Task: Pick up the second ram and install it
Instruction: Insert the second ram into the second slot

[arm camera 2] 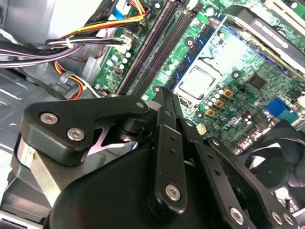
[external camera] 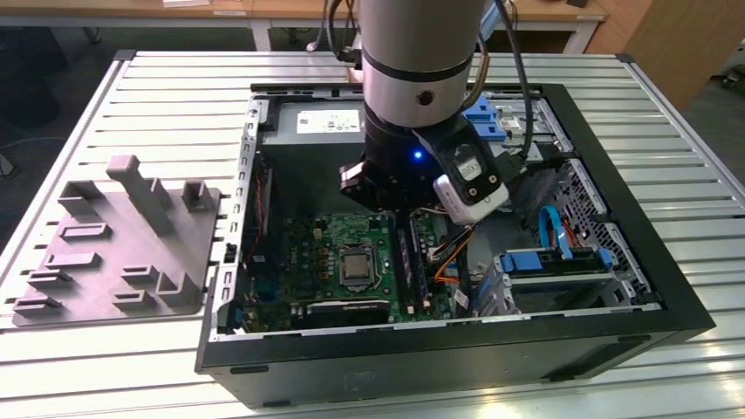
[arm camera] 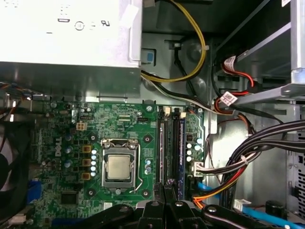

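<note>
My gripper [arm camera 2: 164,98] hangs inside the open computer case [external camera: 652,288], over the long black memory slots [arm camera: 165,148]. Its fingers are drawn together. In both wrist views a board with a blue face shows pinched between the tips: the second ram [arm camera 2: 162,90], partly hidden by the fingers. Two black slots [arm camera 2: 150,50] lie bare below it. The silver CPU socket [arm camera: 119,167] sits on the green motherboard [external camera: 331,231].
Bundles of black, red and yellow cables [arm camera: 248,152] run close beside the slots. A fan [arm camera 2: 271,171] sits past the socket. The power supply [arm camera: 66,33] fills the case's far end. A grey slotted fixture [external camera: 117,236] lies on the table at the exterior view's left.
</note>
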Tool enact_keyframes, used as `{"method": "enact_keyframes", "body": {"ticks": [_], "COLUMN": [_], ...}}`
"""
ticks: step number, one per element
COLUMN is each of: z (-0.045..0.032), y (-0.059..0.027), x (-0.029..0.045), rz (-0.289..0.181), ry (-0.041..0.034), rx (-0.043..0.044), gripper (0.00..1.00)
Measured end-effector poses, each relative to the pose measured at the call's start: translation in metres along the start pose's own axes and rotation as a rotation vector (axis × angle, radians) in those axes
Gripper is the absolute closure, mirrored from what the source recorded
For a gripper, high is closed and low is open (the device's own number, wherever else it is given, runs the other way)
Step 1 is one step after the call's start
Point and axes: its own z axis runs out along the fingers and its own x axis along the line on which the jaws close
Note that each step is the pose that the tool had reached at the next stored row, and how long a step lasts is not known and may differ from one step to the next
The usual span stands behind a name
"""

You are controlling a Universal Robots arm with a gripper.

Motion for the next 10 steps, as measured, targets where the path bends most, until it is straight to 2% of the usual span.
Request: {"method": "enact_keyframes", "body": {"ticks": [2,10], "z": [0.0010,0.0103], "y": [-0.0001,-0.0006], "x": [-0.0021,-0.0029], "rz": [0.000,0.000], "ry": [0.0000,0.0000], "rx": [-0.0001,-0.0003], "gripper": [0.89,0.89]}}
